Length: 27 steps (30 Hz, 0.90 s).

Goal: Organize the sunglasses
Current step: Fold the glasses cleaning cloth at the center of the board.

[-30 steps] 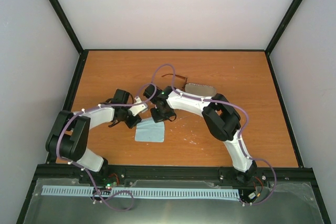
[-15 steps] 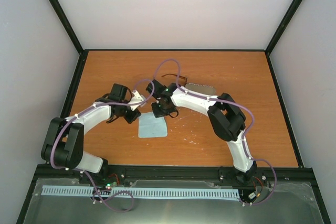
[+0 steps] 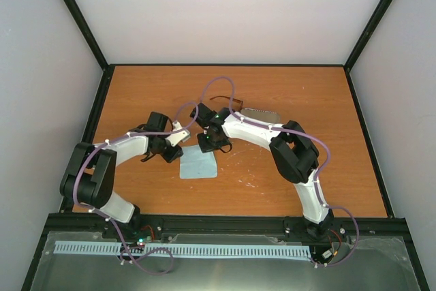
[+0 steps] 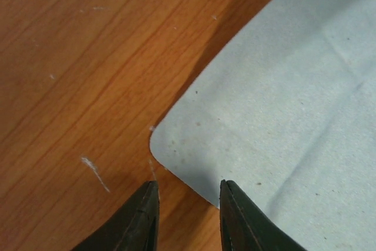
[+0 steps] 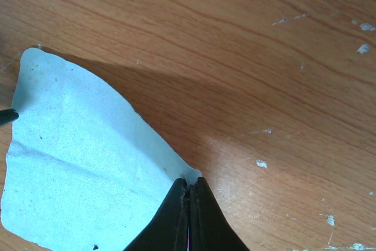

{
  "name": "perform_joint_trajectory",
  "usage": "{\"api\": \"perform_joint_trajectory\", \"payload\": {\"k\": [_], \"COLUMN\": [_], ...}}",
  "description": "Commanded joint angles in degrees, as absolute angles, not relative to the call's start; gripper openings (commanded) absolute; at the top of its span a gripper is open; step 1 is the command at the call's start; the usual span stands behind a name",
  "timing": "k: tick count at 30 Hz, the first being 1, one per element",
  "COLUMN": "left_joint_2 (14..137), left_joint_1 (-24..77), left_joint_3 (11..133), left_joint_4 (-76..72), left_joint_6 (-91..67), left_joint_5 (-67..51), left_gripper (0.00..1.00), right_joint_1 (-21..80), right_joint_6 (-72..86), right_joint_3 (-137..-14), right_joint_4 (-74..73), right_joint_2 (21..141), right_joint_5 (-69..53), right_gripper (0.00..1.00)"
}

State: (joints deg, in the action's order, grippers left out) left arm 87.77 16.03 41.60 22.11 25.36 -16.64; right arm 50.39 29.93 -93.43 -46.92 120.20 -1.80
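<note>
Reddish-brown thin-framed sunglasses (image 3: 234,105) lay just beyond right gripper (image 5: 189,185), which pinched light blue cloth (image 5: 70,163) corner, jaws closed; left gripper (image 4: 188,185) slightly parted, empty, at cloth's corner.

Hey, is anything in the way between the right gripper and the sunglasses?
Nothing visible lies between them, but the right gripper is pinching a corner of the blue cloth. The sunglasses sit farther back, beside the case.

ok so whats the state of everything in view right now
cloth: spread out, one corner pinched
right gripper: shut on cloth corner
left gripper: open, at another corner
sunglasses: lying free, partly hidden
case: lying free, open or shut unclear
</note>
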Motion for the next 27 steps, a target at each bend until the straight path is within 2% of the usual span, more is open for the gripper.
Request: {"api": "perform_joint_trajectory", "payload": {"k": [1, 13, 19, 24, 27], "left_joint_2": [88.60, 92.78, 94.49, 94.50, 93.38], "left_joint_1": [15.90, 15.91, 15.90, 15.91, 15.91], "left_joint_3": [41.73, 40.29, 39.77, 39.26, 38.84], "left_joint_4": [19.71, 17.51, 16.27, 16.86, 17.56], "left_joint_6": [24.37, 23.00, 22.73, 23.31, 23.31], "left_joint_5": [-15.30, -16.84, -17.16, -17.75, -18.13], "left_gripper": [0.31, 0.26, 0.17, 0.01, 0.01], "right_joint_1": [50.18, 50.18, 50.21, 50.10, 50.01], "right_joint_6": [30.23, 30.36, 30.14, 30.23, 30.39], "right_joint_3": [-93.13, -92.66, -92.73, -92.70, -92.59], "right_joint_4": [-46.14, -45.79, -45.87, -45.95, -45.81], "right_joint_2": [118.92, 118.99, 119.20, 119.18, 119.03], "right_joint_5": [-1.38, -1.90, -2.09, -1.95, -1.84], "right_gripper": [0.03, 0.03, 0.03, 0.03, 0.03]}}
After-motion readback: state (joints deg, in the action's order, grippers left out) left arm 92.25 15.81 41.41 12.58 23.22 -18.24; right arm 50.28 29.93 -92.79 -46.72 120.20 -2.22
